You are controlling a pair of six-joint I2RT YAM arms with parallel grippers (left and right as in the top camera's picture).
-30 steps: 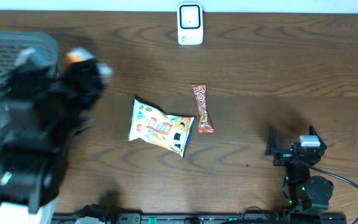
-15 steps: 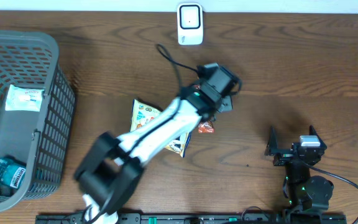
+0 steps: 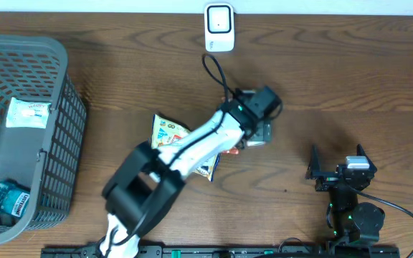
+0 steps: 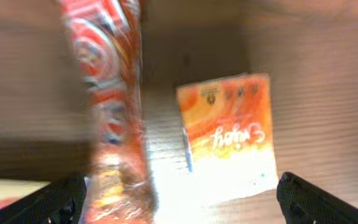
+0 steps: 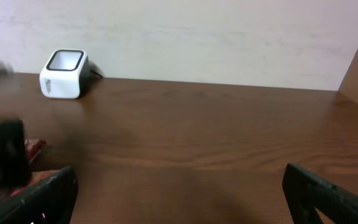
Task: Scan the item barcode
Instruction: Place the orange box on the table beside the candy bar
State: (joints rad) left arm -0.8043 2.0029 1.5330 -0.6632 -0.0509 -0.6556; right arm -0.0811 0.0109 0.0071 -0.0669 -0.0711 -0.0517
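The white barcode scanner [image 3: 219,27] stands at the table's far edge and shows in the right wrist view too [image 5: 64,73]. My left gripper [image 3: 260,129] hovers over the table's middle, open [image 4: 182,205]. Below it an orange sachet [image 4: 229,137] lies flat on the wood between the fingers, touching neither. A red-orange candy bar [image 4: 114,112] lies just left of the sachet, mostly hidden under the arm in the overhead view [image 3: 234,147]. A yellow snack bag [image 3: 171,136] sits further left. My right gripper [image 3: 337,154] rests open at the front right [image 5: 185,199], with nothing in it.
A grey mesh basket [image 3: 56,64] fills the left side, with a white packet [image 3: 29,113] and a teal packet [image 3: 9,201] inside. The left arm's cable [image 3: 217,75] loops toward the scanner. A pale wall runs behind the table.
My left arm swung from over the basket to the table's middle beside the candy bar. Its jaws opened, and the orange sachet now lies loose below them. The right arm stayed still.
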